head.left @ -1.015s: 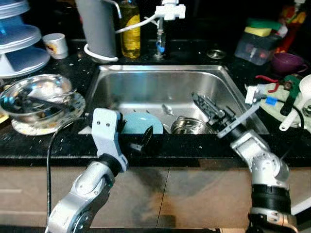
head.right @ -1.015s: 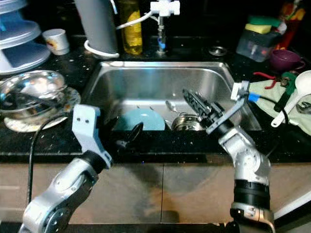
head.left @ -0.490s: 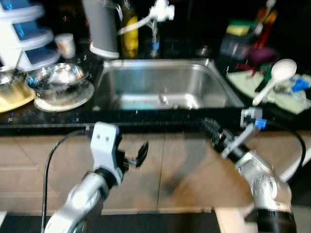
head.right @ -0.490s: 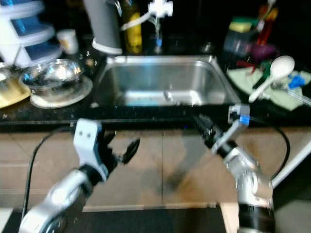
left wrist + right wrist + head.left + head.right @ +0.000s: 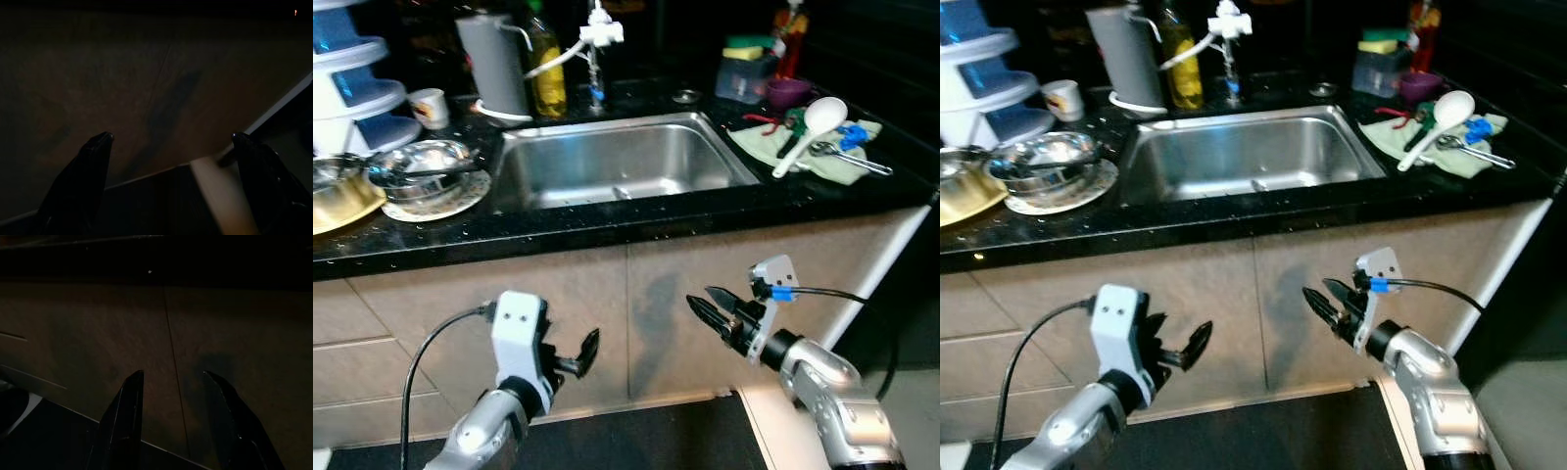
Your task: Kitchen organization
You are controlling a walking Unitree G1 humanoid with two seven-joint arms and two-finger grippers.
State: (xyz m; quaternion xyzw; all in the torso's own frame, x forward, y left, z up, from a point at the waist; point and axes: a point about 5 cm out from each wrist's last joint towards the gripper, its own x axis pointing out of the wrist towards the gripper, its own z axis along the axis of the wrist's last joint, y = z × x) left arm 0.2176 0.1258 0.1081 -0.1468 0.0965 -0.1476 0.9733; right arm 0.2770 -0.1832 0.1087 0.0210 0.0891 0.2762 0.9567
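Counter: one sink [image 5: 617, 162] | two grippers, left [image 5: 570, 357], right [image 5: 713, 311], fingers apart, seemingly empty

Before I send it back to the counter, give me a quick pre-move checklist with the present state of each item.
1. Left gripper empty: ok, fingers open, nothing between them, low in front of the beige cabinet front.
2. Right gripper empty: ok, fingers apart, nothing held, also below counter height.
3. Stainless steel sink within reach: not ok, both grippers are well below the black counter edge.
4. Sink contents: cannot tell, only part of the basin shows from this angle.
5. Steel bowl on the round plate stable: ok, it sits upright left of the sink.
6. White ladle on the green cloth: ok, lying right of the sink, away from the edge.
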